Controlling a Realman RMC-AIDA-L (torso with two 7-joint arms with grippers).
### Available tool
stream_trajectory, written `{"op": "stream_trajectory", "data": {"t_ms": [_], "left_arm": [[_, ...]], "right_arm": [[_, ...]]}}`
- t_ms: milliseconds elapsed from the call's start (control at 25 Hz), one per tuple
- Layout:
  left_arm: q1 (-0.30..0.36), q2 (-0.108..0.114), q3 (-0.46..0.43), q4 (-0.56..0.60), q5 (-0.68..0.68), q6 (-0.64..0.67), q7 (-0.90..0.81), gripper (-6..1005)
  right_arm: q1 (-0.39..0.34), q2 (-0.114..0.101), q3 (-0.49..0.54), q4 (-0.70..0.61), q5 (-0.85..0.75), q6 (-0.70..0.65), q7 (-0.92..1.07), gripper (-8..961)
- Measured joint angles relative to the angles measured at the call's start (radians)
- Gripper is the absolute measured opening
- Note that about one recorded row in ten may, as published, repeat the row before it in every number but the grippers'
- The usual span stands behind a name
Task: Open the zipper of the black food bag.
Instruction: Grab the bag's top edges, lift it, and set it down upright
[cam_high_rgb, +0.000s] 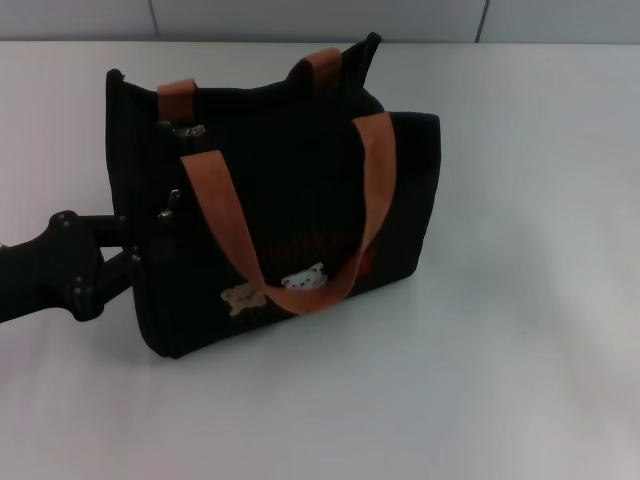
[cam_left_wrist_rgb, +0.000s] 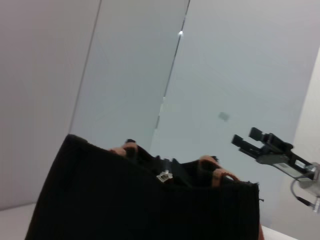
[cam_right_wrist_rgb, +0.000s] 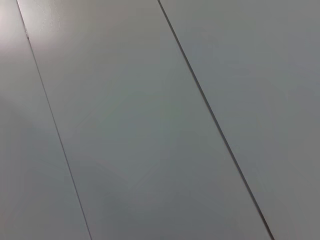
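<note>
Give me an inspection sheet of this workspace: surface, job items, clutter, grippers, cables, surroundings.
Surface: white table, bare where it shows.
Job items: black food bag stands upright on the table, one orange-brown strap handle drooping over its front, the other at the top edge. The zipper pull tab sits at the middle of the top edge in the left wrist view; whether the zip is open cannot be told.
Clutter: nothing seen.
Grippers: left gripper is against the bag's left side, low down. Right gripper is out of the head view; in the left wrist view it hangs in the air beyond the bag, fingers apart, holding nothing.
Cables: one on the right gripper, in the left wrist view.
Surroundings: pale panelled wall behind the table.
</note>
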Motion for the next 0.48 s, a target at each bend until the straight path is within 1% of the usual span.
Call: {"op": "stream_trajectory", "data": {"t_ms": [160, 200, 280, 320, 360, 400, 440, 480], "left_arm": [[0.01, -0.005, -0.019, 0.027, -0.045, 0.006, -0.01, 121], [0.015, -0.002, -0.02, 0.048, -0.098, 0.025, -0.036, 121], [0.015, 0.008, -0.017, 0.078, -0.14, 0.052, -0.072, 121], [0.008, 0.02, -0.013, 0.119, -0.178, 0.085, -0.118, 121], [0.008, 0.02, -0.013, 0.119, -0.178, 0.085, -0.118, 121], [0.0, 0.032, 0.003, 0.148, -0.214, 0.102, -0.153, 121], [0.0, 0.032, 0.003, 0.148, -0.214, 0.102, -0.153, 120], [-0.009, 0.048, 0.042, 0.171, -0.267, 0.109, -0.192, 120]], "right_arm": [[0.002, 0.0, 0.0, 0.0, 0.0, 0.0, 0.009, 796], [0.003, -0.001, 0.0, 0.0, 0.0, -0.001, 0.02, 796], [0.004, -0.001, 0.0, 0.0, 0.0, -0.001, 0.024, 796], [0.004, -0.003, 0.0, 0.0, 0.0, -0.002, 0.026, 796], [0.004, -0.003, 0.0, 0.0, 0.0, -0.002, 0.026, 796], [0.004, -0.003, 0.0, 0.0, 0.0, -0.003, 0.026, 796], [0.004, -0.003, 0.0, 0.0, 0.0, -0.004, 0.026, 796], [0.004, -0.003, 0.0, 0.0, 0.0, -0.004, 0.026, 796]]}}
